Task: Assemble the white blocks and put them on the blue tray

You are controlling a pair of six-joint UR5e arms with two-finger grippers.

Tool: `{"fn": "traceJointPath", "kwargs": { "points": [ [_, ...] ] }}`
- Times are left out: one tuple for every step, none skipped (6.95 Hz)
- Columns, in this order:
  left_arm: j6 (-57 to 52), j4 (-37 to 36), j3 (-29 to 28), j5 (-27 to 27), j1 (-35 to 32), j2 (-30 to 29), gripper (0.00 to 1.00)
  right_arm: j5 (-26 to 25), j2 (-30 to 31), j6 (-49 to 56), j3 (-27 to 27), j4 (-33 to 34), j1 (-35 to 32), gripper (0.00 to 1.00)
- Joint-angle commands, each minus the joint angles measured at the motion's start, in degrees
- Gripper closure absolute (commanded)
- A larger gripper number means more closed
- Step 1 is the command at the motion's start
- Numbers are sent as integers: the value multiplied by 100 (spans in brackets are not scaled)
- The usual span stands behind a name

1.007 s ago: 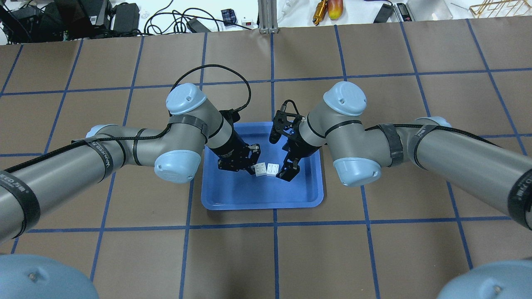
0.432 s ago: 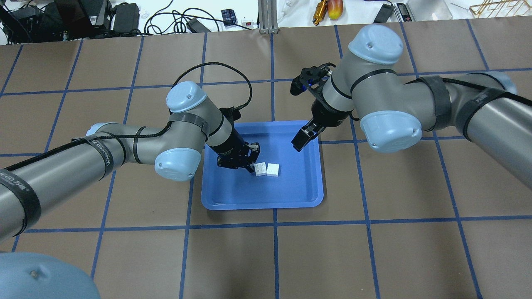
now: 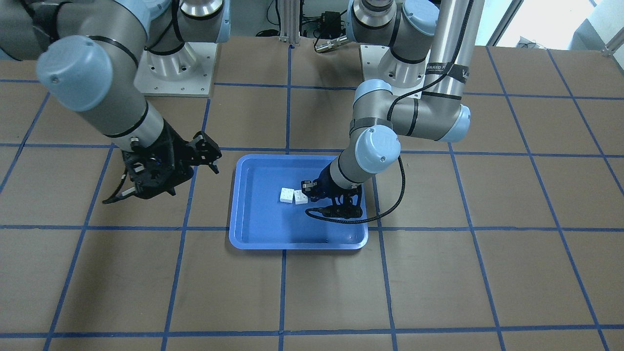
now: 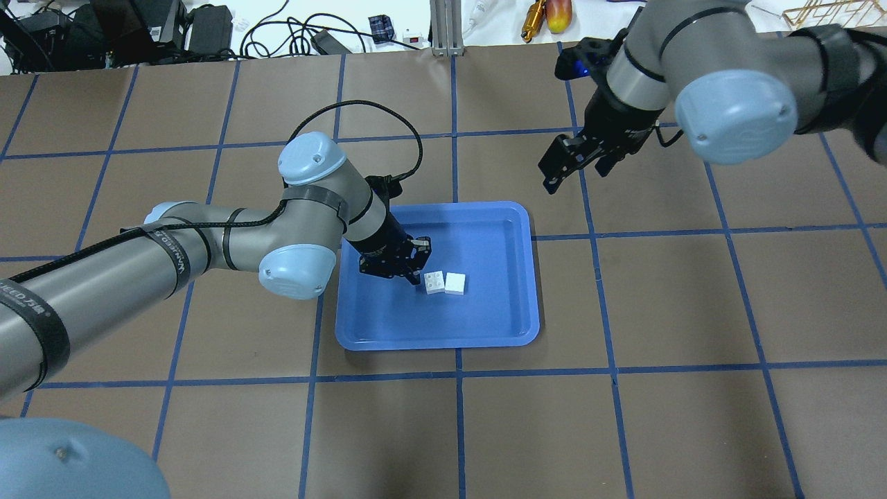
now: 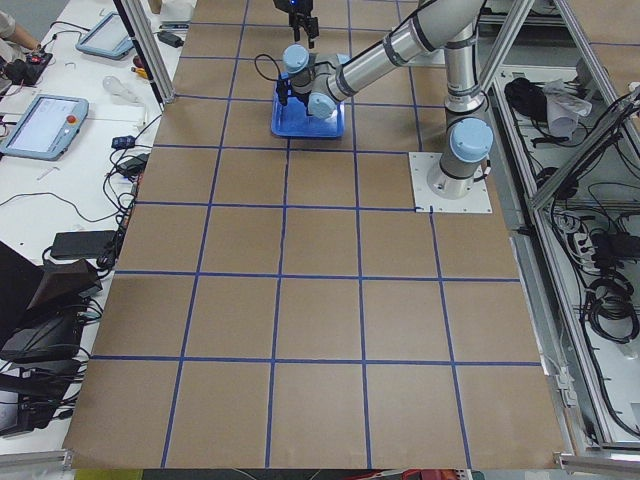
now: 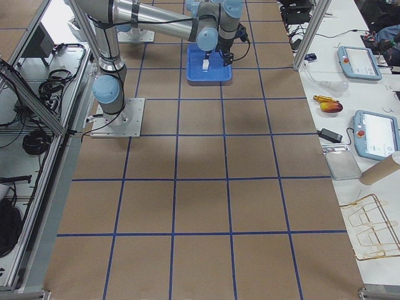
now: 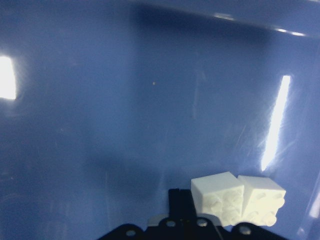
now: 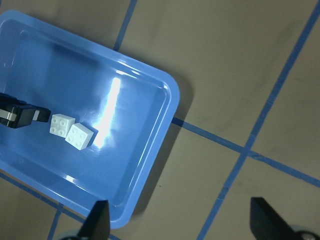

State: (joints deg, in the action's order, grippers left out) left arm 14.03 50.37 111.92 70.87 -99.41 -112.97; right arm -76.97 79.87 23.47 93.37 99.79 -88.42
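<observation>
Two white blocks [image 4: 435, 282] [image 4: 455, 283] lie side by side, touching, on the floor of the blue tray [image 4: 485, 319]. They also show in the front view [image 3: 286, 195] [image 3: 301, 197] and in both wrist views [image 7: 218, 192] [image 8: 62, 124]. My left gripper [image 4: 418, 262] is shut, low inside the tray, with one fingertip [image 4: 415, 279] right beside the left block and nothing between the jaws. My right gripper [image 4: 574, 174] is open and empty, raised above the table beyond the tray's far right corner; its fingers [image 8: 97, 220] stand wide apart.
The tray [image 3: 292, 242] sits mid-table on brown paper with a blue tape grid. Cables, tools and boxes [image 4: 208, 28] lie past the table's far edge. The arm bases [image 3: 170, 68] stand at the robot's side.
My right gripper has risen and drawn back from beside the blocks to beyond the tray's far right corner. The left gripper has barely shifted. The blocks stay in place.
</observation>
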Motion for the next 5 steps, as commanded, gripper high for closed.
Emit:
{"fn": "traceJointPath", "kwargs": {
  "points": [
    [46,-54,-3,5,-78,-40,100,-185,-7,-62,-615,-905,369,0],
    [56,-71,-3,5,-114,-49,100,-648,-24,-70,-896,-1074,369,0],
    [64,-71,-29,5,-131,-58,100,-696,-25,-71,-1143,-1450,378,0],
    [64,-97,-30,5,-132,-58,100,-784,-25,-184,-1372,-1810,439,0],
    [73,-98,-30,5,-149,-58,100,-785,-25,-1098,-1539,-1997,492,0]
  ]
}}
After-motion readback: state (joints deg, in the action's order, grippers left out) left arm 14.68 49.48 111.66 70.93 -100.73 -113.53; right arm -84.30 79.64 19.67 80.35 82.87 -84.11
